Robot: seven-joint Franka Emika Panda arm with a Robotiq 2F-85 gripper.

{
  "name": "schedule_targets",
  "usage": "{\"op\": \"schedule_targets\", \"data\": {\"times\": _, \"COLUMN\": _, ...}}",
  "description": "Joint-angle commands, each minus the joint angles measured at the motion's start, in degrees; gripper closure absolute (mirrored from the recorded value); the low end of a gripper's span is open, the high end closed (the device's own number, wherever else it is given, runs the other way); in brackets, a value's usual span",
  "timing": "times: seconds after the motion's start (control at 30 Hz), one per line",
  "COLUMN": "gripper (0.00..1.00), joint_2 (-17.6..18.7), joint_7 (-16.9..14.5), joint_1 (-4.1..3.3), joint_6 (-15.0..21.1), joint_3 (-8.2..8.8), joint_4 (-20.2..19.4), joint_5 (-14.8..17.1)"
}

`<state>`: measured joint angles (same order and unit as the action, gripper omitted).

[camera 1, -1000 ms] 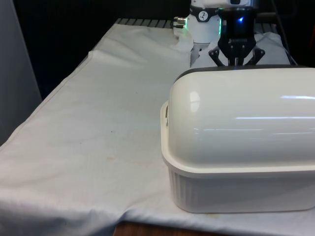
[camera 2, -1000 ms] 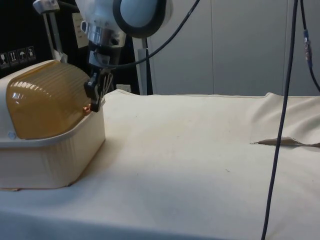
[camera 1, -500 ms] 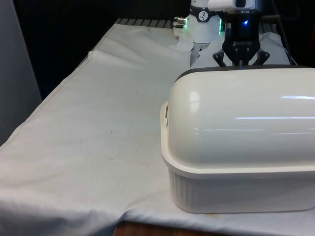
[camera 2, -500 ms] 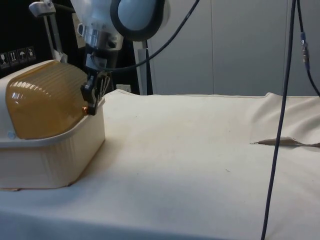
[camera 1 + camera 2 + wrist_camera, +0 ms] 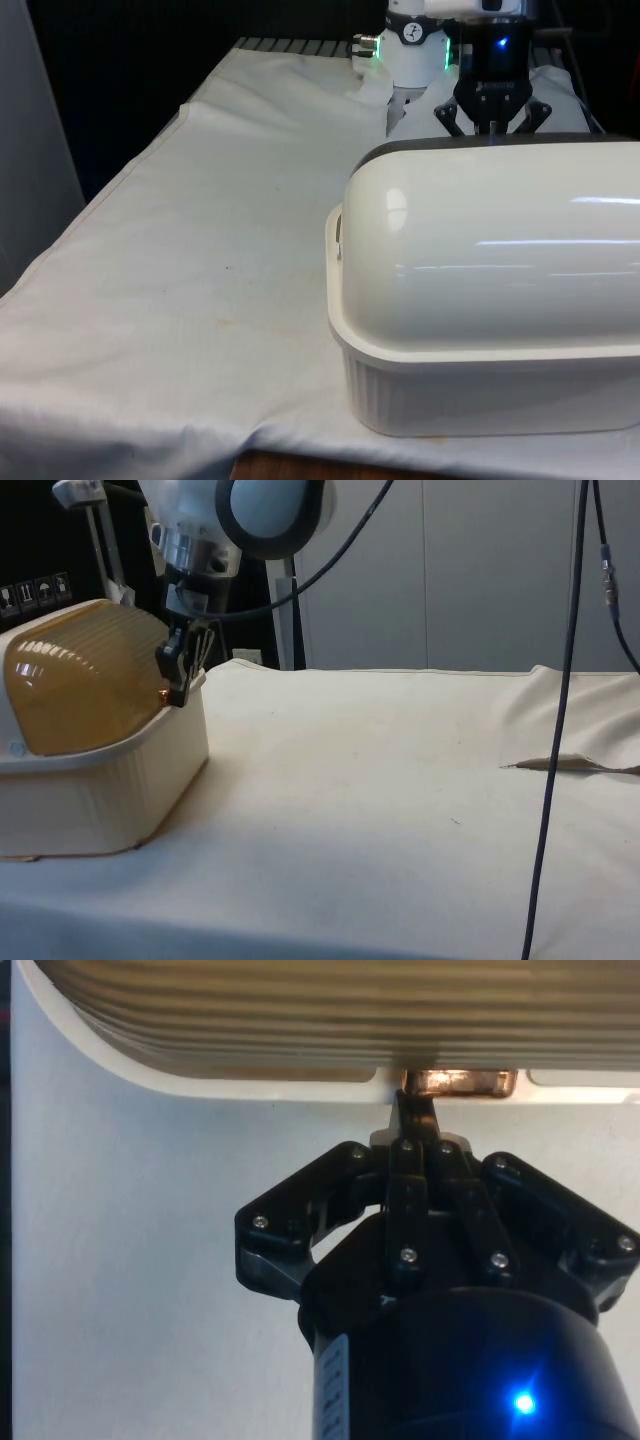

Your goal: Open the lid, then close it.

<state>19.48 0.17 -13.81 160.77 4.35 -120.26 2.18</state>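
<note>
Bread box (image 5: 490, 300) sits at the front view's near right on my worktop (image 5: 200, 250), its ribbed amber lid (image 5: 80, 685) down. My hand (image 5: 420, 1110) is pinched together at the lid's copper handle (image 5: 458, 1081), on the box's far side.

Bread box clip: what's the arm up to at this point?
The tool is at the front lower edge of the bread box's amber roll-top lid, its fingers together at the small copper-coloured handle. The lid sits down over the box, so it looks closed or nearly so. The box stands on the white cloth.
</note>
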Motion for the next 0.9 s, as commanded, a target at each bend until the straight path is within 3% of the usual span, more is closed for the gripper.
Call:
{"op": "schedule_targets", "data": {"times": 0.0, "gripper": 1.0, "joint_2": -0.23, "joint_7": 0.23, "joint_1": -0.11, "joint_6": -0.4, "joint_3": 0.23, "joint_4": 0.34, "joint_5": -0.29}}
{"op": "schedule_targets", "data": {"times": 0.87, "gripper": 1.0, "joint_2": -2.01, "joint_7": -0.17, "joint_1": 0.0, "joint_6": -0.74, "joint_3": 0.34, "joint_4": 3.04, "joint_5": -0.46}}
